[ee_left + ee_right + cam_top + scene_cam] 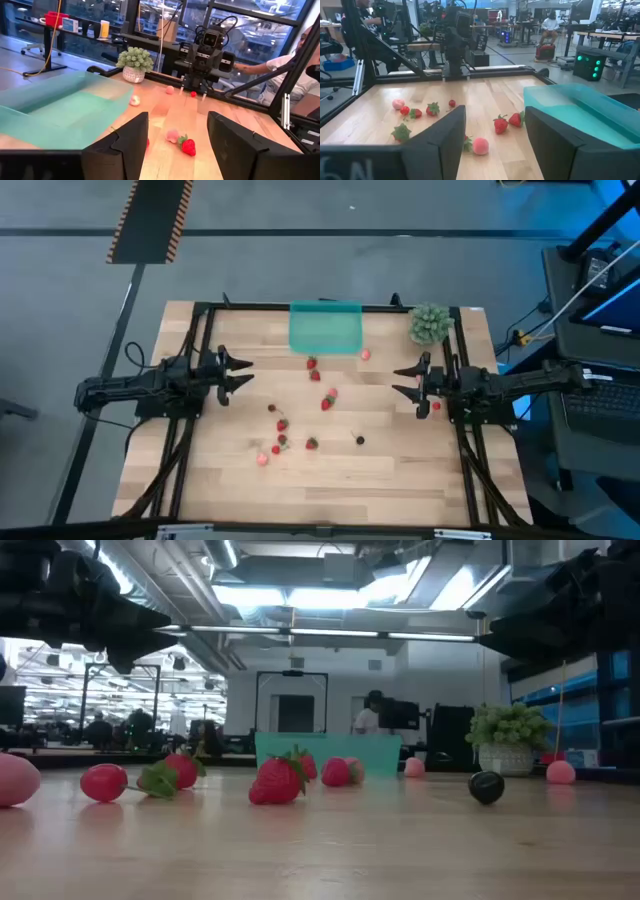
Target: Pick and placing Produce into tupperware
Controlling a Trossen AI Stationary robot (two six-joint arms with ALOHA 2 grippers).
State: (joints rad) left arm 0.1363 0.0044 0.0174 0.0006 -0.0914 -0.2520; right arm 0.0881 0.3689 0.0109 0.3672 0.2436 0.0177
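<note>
From the high view, no readable writing was found anywhere. The shallow translucent teal-green plastic tupperware (326, 328) was seen at the far edge of the pale wooden slatted table (400, 470), with the small red and pink produce pieces (328, 400) scattered on the wood in front of it, none visibly inside. The left gripper (243, 376) was held above the table's left side and the right gripper (400, 379) above its right side, both with fingers spread and nothing between them. A green bushy potted plant (430, 322) stood at the far right corner.

In the low view, a red strawberry-like piece (277, 781) and a dark round berry (486, 786) lay near the camera; both arms were cut off at the top, and the tupperware was partly hidden behind berries.

In the left wrist view, the container's near end was cropped; a person's arm (255, 65) showed beyond the frame.

In the right wrist view, an open workshop with desks lay behind the table.
</note>
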